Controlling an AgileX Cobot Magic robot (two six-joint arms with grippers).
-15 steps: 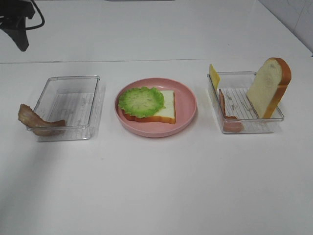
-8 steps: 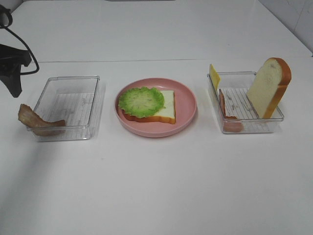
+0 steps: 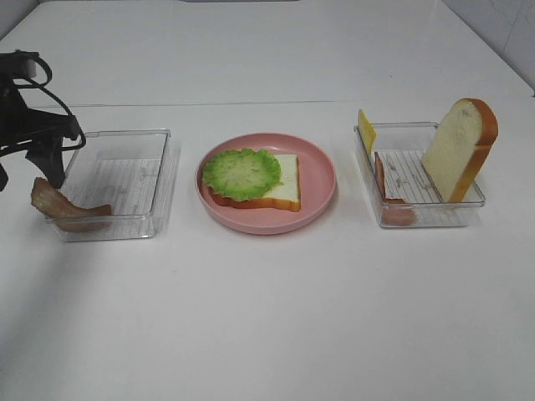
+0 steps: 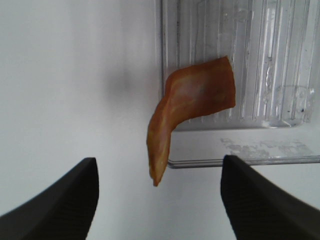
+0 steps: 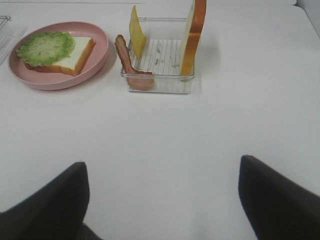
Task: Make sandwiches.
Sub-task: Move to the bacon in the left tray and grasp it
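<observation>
Evidently lining up a grab, the left pincer (image 4: 159,172) hangs spread over the bacon strip (image 4: 192,100) draped across the tray (image 4: 250,161) rim.

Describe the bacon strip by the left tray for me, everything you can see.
The bacon strip is a reddish-brown, wavy toy slice, plastic-looking. It lies draped over the near left corner of the left tray, bent at the rim: one end rests inside, the other hangs outside toward the table. The open left gripper hovers above it, not gripping.
</observation>
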